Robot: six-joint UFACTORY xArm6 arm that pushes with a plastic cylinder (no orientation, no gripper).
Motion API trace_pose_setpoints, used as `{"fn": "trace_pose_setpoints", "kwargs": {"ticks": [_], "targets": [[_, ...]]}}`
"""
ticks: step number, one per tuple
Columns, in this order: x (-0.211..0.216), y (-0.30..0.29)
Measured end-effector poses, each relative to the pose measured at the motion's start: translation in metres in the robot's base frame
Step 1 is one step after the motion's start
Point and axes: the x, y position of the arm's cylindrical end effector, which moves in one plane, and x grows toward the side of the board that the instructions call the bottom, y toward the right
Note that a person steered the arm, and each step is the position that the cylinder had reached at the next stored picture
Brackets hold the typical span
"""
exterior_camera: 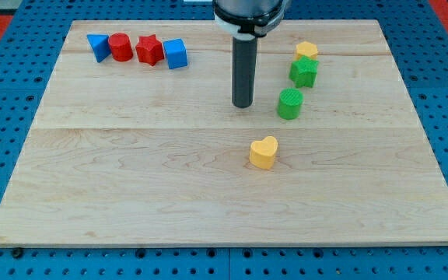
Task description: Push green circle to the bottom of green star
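The green circle (290, 103) stands right of the board's centre. The green star (304, 72) is just above it and slightly to the right, a small gap between them. My tip (243, 105) rests on the board to the left of the green circle, about a block's width away and not touching it.
A yellow block (306, 51) sits just above the green star. A yellow heart (263, 152) lies below my tip. At the top left stand a blue triangle (97, 46), a red circle (120, 47), a red star (149, 50) and a blue cube (176, 54) in a row.
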Motion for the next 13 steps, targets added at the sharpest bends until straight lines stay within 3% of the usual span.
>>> {"fn": "trace_pose_setpoints", "kwargs": {"ticks": [2,4,7,12,13], "targets": [[0.028,0.049],[-0.002,0.055],[-0.002,0.076],[0.003,0.078],[0.004,0.03]]}}
